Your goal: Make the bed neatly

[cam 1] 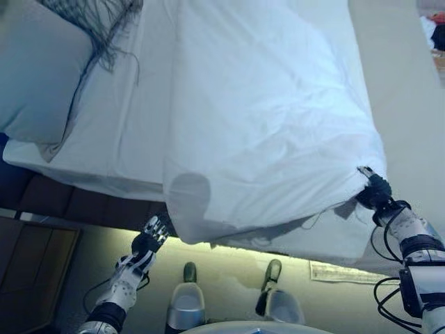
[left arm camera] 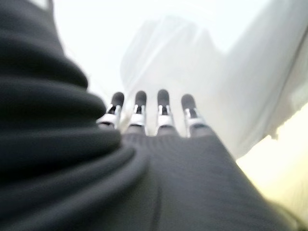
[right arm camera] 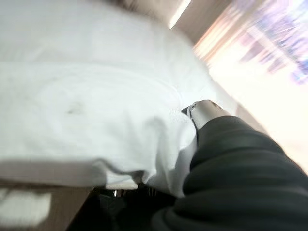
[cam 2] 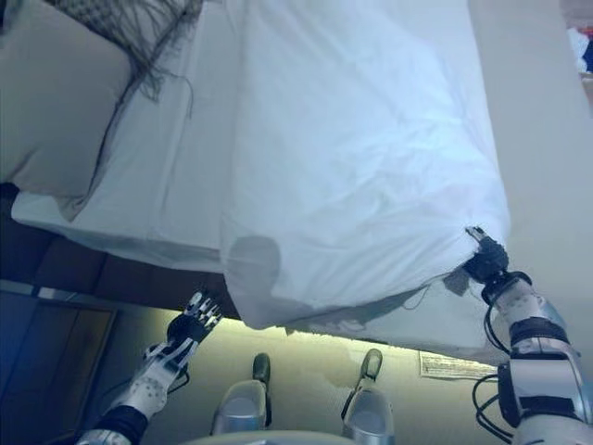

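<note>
A white duvet point(cam 1: 264, 118) lies over the bed, and its near edge hangs over the bed's side. My right hand point(cam 1: 372, 191) is at the duvet's near right corner and is shut on the cloth. In the right wrist view its thumb point(right arm camera: 204, 109) lies on top of the duvet edge point(right arm camera: 144, 159) and the fingers are under it. My left hand point(cam 1: 154, 233) is just below the duvet's near left corner, open, and holds nothing. In the left wrist view its fingers point(left arm camera: 163, 103) are straight and point at the hanging duvet point(left arm camera: 192, 62).
A grey pillow point(cam 1: 38, 76) lies at the head end on the left, with a dark fringed throw point(cam 1: 97, 21) beside it. The white sheet point(cam 1: 132, 125) shows between pillow and duvet. A dark wooden bedside unit point(cam 1: 35, 271) stands lower left. A patterned rug lies on the floor.
</note>
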